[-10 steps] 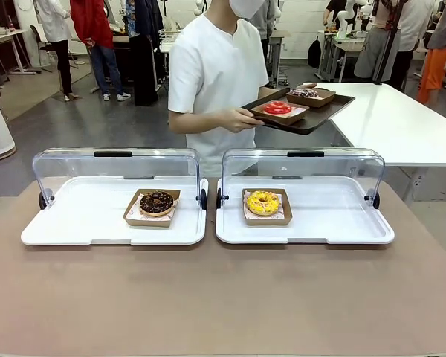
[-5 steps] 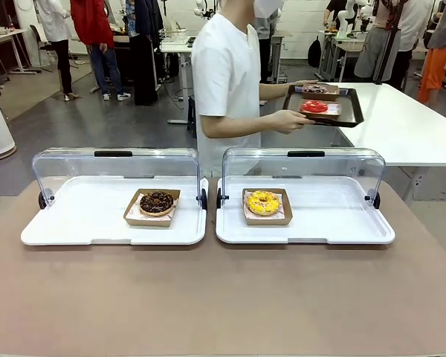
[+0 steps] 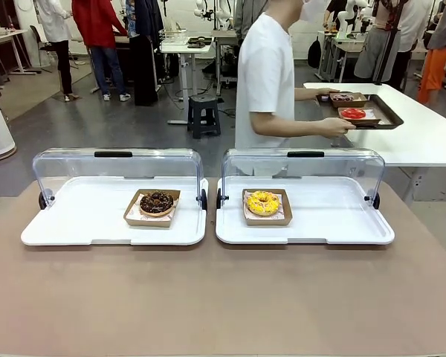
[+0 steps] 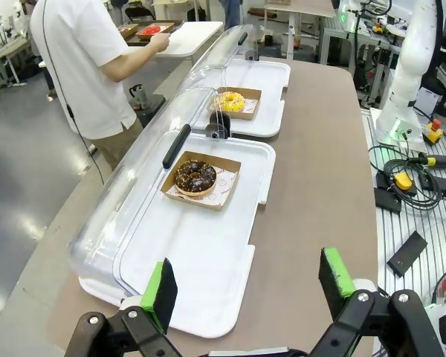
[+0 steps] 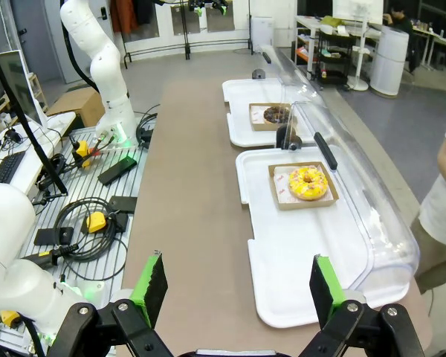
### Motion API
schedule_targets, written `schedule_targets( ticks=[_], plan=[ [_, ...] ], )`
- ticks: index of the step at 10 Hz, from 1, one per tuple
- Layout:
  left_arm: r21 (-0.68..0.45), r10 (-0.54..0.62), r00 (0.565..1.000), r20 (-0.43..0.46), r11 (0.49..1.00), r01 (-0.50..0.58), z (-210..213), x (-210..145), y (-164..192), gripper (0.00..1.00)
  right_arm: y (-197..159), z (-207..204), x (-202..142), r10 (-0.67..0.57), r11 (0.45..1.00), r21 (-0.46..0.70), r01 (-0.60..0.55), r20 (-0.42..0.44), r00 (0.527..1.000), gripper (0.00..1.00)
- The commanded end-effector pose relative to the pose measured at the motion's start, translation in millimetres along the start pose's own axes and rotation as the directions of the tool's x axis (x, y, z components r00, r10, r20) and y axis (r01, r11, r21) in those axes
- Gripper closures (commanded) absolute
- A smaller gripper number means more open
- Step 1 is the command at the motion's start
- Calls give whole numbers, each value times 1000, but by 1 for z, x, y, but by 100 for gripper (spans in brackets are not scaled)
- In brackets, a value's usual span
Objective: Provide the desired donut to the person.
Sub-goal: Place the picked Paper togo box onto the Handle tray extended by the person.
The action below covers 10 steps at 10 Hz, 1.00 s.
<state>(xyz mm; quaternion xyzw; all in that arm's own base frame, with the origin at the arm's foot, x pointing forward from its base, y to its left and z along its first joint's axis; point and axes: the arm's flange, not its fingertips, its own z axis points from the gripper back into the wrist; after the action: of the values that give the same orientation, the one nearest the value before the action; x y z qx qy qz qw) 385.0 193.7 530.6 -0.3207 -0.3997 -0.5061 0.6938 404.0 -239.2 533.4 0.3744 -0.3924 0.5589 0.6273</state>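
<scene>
A chocolate donut (image 3: 157, 201) sits in a brown paper tray inside the left white display tray (image 3: 74, 223). A yellow donut (image 3: 263, 202) rests the same way in the right display tray (image 3: 334, 219). Both clear lids stand raised at the back. The person (image 3: 267, 74) in a white shirt stands behind the right tray, turned to the right, setting a dark tray (image 3: 379, 111) with a red donut (image 3: 353, 113) on a white table. My left gripper (image 4: 245, 286) is open above the table's edge, the chocolate donut (image 4: 195, 175) ahead. My right gripper (image 5: 236, 290) is open, the yellow donut (image 5: 307, 182) ahead.
The brown table (image 3: 223, 297) lies bare in front of the two display trays. A white table (image 3: 409, 126) stands at the back right. A small stool (image 3: 203, 111) and several bystanders are farther back. Cables and boxes lie beside the arm bases (image 5: 89, 223).
The person has turned and stepped to the right, carrying the dark tray over to the white table. The donuts in the display trays have not moved.
</scene>
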Motion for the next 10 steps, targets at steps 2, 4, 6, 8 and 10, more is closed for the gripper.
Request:
schedule_targets(
  ticks=[2, 4, 6, 8, 10],
  plan=[
    [1, 5, 1000, 2, 1000, -5, 1, 1, -1, 0, 0, -1, 0, 3, 1000, 2, -3, 3, 1000, 0],
    [1, 5, 1000, 2, 1000, -5, 1, 1, -1, 0, 0, -1, 0, 3, 1000, 2, -3, 3, 1000, 0],
    [1, 5, 1000, 2, 1000, -5, 1, 1, -1, 0, 0, -1, 0, 3, 1000, 2, -3, 3, 1000, 0],
    [1, 5, 1000, 2, 1000, -5, 1, 1, -1, 0, 0, -1, 0, 3, 1000, 2, -3, 3, 1000, 0],
    [1, 5, 1000, 2, 1000, -5, 1, 1, -1, 0, 0, -1, 0, 3, 1000, 2, -3, 3, 1000, 0]
  ],
)
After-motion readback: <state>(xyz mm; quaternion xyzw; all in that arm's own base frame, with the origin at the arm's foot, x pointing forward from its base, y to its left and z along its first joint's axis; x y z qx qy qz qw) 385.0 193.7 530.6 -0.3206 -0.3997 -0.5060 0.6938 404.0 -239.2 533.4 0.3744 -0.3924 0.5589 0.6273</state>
